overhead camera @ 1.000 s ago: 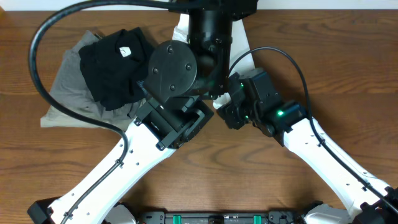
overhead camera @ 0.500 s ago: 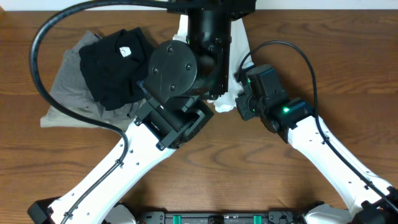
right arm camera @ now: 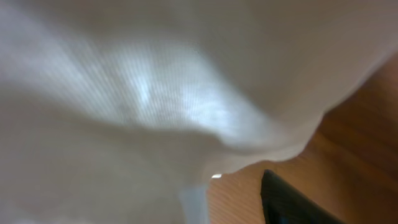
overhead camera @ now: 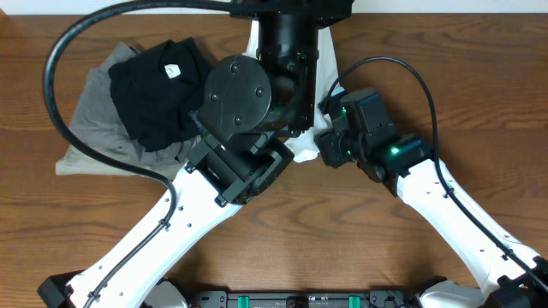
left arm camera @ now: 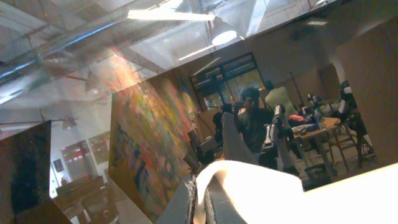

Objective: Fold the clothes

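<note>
The clothes, a white T-shirt [overhead camera: 330, 67], hang mostly hidden behind my raised left arm in the overhead view; only a strip and a lower corner show. The left wrist view looks up into the room, and there my left gripper [left arm camera: 200, 190] is shut on a fold of the white T-shirt [left arm camera: 261, 186]. My right gripper [overhead camera: 324, 142] sits against the shirt's lower corner. In the right wrist view the white T-shirt [right arm camera: 124, 93] fills most of the frame. My right gripper [right arm camera: 239, 200] has its jaws apart with the shirt between them.
A black folded garment [overhead camera: 158, 90] lies on a grey garment [overhead camera: 94, 128] at the back left of the wooden table [overhead camera: 282, 248]. A thick black cable [overhead camera: 51, 94] loops over that pile.
My right gripper has moved away from the table front, toward the back, and now presses against the shirt's lower corner. The left arm has stayed put, still holding the shirt.
</note>
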